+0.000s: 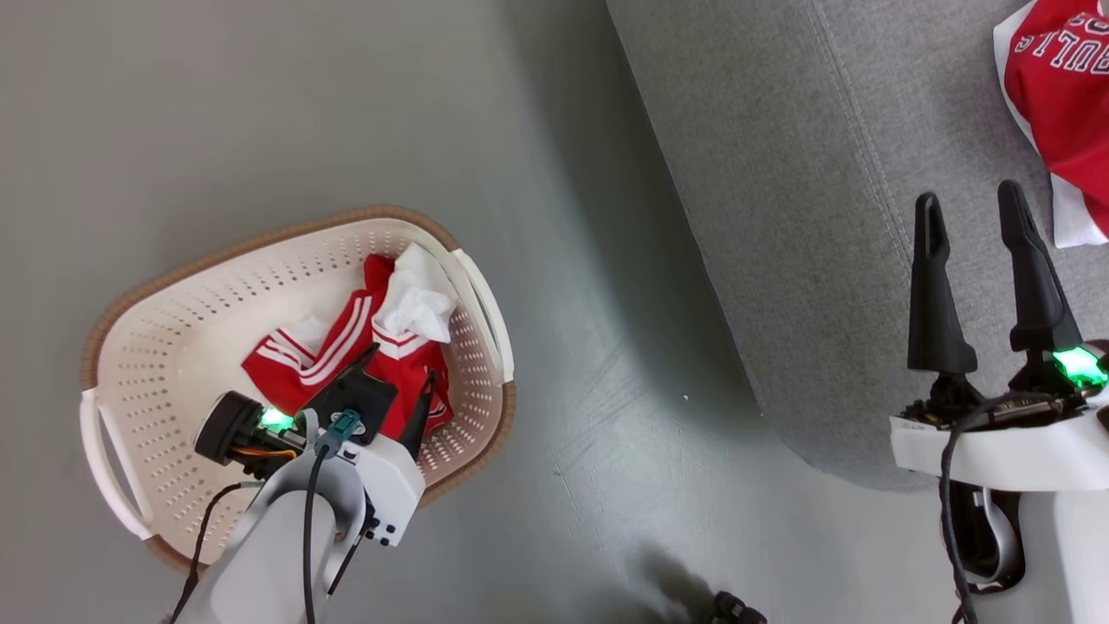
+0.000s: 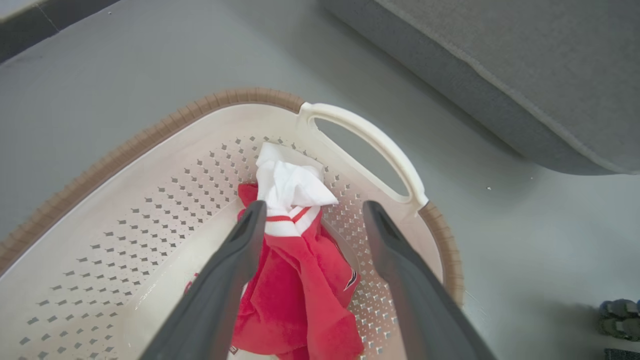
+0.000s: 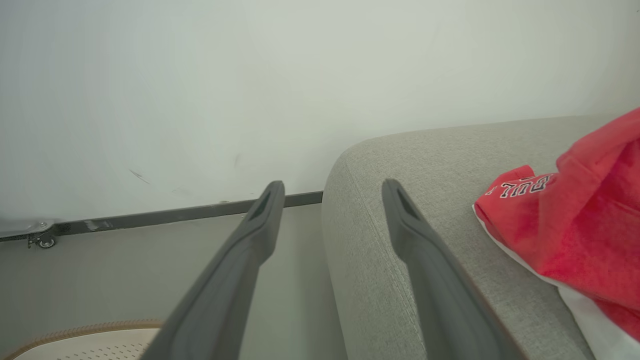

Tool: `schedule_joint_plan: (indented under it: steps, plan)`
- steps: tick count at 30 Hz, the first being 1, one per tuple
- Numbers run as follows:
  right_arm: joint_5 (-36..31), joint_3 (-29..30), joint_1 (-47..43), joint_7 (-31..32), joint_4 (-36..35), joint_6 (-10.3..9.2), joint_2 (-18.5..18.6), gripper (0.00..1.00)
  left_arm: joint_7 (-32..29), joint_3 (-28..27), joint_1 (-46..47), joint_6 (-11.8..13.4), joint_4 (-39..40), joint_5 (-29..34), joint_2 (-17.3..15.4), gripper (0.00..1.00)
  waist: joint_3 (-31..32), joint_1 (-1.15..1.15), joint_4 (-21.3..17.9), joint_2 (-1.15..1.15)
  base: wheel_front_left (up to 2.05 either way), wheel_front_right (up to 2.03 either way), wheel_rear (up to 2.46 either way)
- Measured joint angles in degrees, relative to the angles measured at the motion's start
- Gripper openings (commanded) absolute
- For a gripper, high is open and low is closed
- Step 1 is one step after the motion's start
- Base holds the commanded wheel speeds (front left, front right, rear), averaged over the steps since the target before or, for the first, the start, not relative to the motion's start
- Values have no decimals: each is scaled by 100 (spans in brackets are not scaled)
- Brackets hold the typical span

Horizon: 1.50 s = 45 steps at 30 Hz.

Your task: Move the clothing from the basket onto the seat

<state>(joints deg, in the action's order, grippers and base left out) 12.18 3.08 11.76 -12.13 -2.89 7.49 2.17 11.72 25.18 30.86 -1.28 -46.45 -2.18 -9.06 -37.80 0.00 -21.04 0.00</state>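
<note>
Floor: plain grey floor (image 1: 260,104) under the basket, with a pale wall (image 3: 250,75) behind the sofa's end.
Done so far: one red lettered garment (image 1: 1066,95) already lies on the grey fabric sofa (image 1: 780,173), so I judge part of the move to be finished.
Left to do: a red striped garment (image 1: 342,334) with a bunched white part is in the cream laundry basket (image 1: 260,232). Whether more fabric lies under it cannot be told.
Left gripper: the left gripper (image 1: 403,364) points down into the basket, jaws spread wide, with nothing clamped.
Garment against left gripper: in the left wrist view the crumpled red and white heap sits between and below the two fingers, closer to that view's left-hand finger. Contact with the fabric cannot be told.
Step in hand: by my reading, a reach for a grasp not yet made.
Basket: it stands on the floor near the sofa, with a strip of bare floor between them. The heap lies toward the handle on the sofa side.
Right gripper: the right gripper (image 1: 969,195) hovers over the sofa's front edge, jaws wide apart and empty.
Garment against right gripper: the lettered garment lies just beyond the right-hand finger, apart from it.
</note>
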Motion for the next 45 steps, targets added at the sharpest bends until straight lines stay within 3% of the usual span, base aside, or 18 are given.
schedule_joint_plan:
  steps: [10,17,31,32,33,36,37,45]
  plan:
    - [44,-111,202,-81,126,0,0,100,14,-58,246,34,-385,0,-90,100,-369,0,-156,0,0,0,0]
    - [49,-153,270,-119,176,0,0,100,-60,-108,455,208,-620,41,-112,100,-612,0,-233,0,0,0,0]
    - [109,-247,637,-163,283,0,0,100,-120,-135,853,221,-933,40,-114,100,-1009,0,-263,0,0,0,0]
    - [109,-246,656,-185,289,0,0,100,-120,-119,876,220,-944,41,-100,91,-1028,0,-259,0,0,0,0]
    - [109,-243,680,-200,293,0,0,100,-120,-94,904,197,-960,43,-82,55,-1044,0,-254,0,0,0,0]
    - [109,-225,729,-203,321,0,1,100,-113,-58,958,177,-985,55,-27,9,-1063,0,-235,0,0,0,0]
    - [109,-233,747,-205,344,0,1,100,-110,-38,967,177,-990,76,-10,0,-1063,0,-229,0,0,0,0]
    - [111,-237,881,-207,519,0,1,100,59,-9,1068,124,-1011,90,-2,0,-985,0,-198,0,0,0,0]
